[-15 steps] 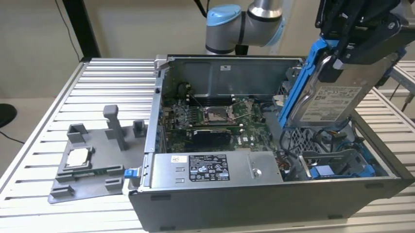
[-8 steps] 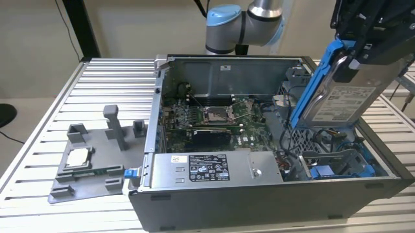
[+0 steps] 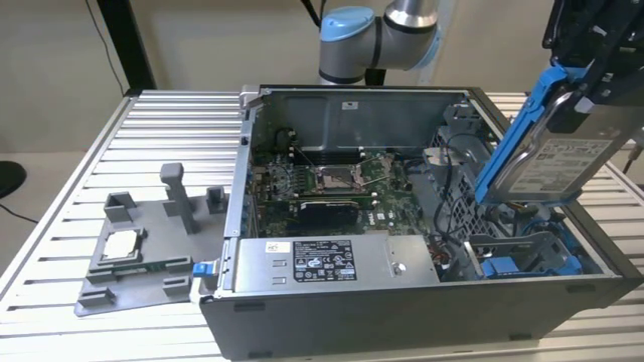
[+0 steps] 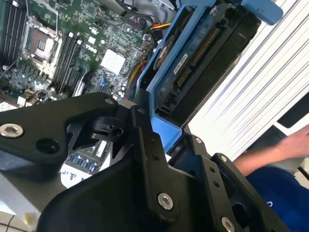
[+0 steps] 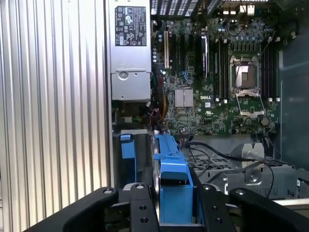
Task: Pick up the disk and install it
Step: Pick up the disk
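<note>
Layout as seen in the exterior view, from that view's left to its right. A slatted metal table (image 3: 60,317) carries the whole set-up.

At the exterior view's left lies a grey fixture plate (image 3: 121,290) with upright posts. A small square silver chip (image 3: 121,243) sits in a recess on it.

Just beside the plate stands an open computer case (image 3: 403,324). A long grey power-supply box (image 3: 332,260) with a white label lies along the near wall of the case. Behind it the green motherboard (image 3: 302,170) shows a processor socket (image 3: 332,179). Behind the case, at the middle of the view, rises the robot arm (image 3: 378,34), grey with a pale-blue joint cap.

At the exterior view's right the black gripper (image 3: 589,87) is clenched on the disk (image 3: 559,162), gripping it by its upper end. The disk hangs in the air, steeply tilted, with its white label facing outward and its blue carrier frame along one edge. Its lower end is above the drive bay (image 3: 533,249) in the case's near corner. I cannot tell whether it touches the bay. A blue carrier (image 3: 503,268) lies in the bay below.

In the first wrist view the two fingers (image 5: 140,210) flank the blue frame, one on each side, pressed against it. In the second wrist view a person's arm (image 4: 285,145) shows past the slatted table top.
</note>
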Action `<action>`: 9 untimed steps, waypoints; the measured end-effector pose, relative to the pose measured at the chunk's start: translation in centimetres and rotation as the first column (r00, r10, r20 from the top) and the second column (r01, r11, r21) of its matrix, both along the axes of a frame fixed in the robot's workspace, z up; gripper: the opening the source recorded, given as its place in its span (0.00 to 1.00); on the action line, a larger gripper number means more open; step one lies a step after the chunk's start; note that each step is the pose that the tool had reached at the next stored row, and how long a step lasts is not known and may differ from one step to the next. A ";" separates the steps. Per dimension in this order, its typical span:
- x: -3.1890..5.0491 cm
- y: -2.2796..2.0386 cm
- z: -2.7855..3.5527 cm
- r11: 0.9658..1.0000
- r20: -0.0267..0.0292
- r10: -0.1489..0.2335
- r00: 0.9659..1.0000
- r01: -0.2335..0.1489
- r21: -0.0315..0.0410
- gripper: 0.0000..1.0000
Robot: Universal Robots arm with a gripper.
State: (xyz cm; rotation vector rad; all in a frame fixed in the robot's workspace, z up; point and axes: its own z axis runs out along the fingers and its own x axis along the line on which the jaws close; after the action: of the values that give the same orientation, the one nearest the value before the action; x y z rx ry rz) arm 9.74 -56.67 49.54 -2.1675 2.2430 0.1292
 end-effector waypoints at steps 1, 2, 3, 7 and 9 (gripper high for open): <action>0.25 -0.23 -0.02 1.000 0.000 0.000 1.000 0.000 0.000 0.00; 0.49 -0.50 -0.04 1.000 0.000 0.000 1.000 0.000 0.000 0.00; 0.69 -0.77 -0.06 1.000 0.000 0.000 1.000 0.000 0.000 0.00; 0.85 -2.20 -0.20 1.000 0.000 0.000 1.000 0.000 0.000 0.00; 0.85 -2.87 -0.31 1.000 0.000 0.000 1.000 0.000 0.000 0.00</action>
State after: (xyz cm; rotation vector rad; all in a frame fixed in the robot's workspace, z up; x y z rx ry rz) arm 10.58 -59.53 49.23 -2.1673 2.2430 0.1293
